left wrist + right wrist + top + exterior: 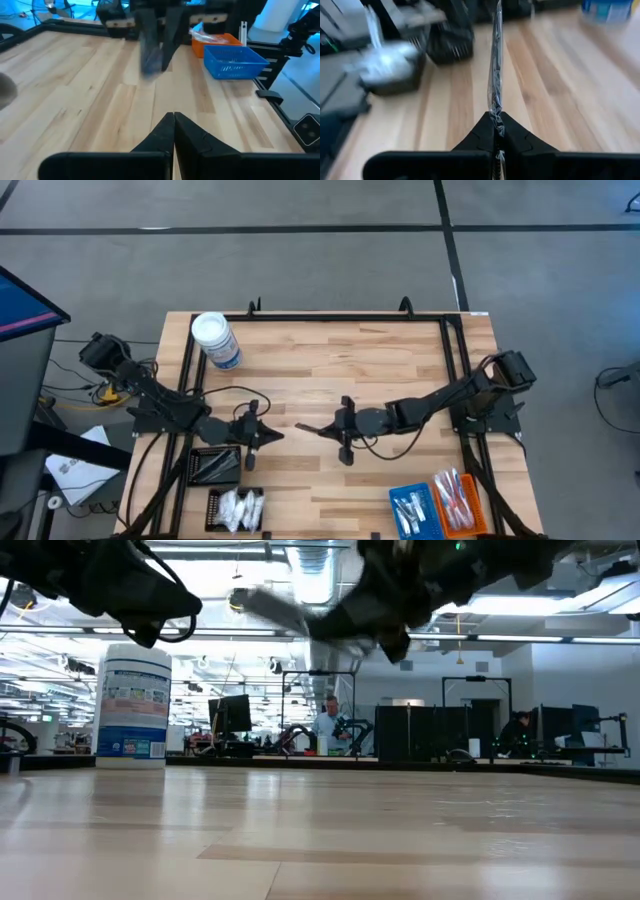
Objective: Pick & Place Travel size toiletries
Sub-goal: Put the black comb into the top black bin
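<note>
Clear-wrapped stick (495, 75) pinched between right gripper (495, 131) fingers, projecting forward

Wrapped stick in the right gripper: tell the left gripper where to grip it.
Take the wrapped stick at its free end, which juts out past the shut right gripper towards the left gripper. It is slim, so close across its width, coming head-on.
</note>
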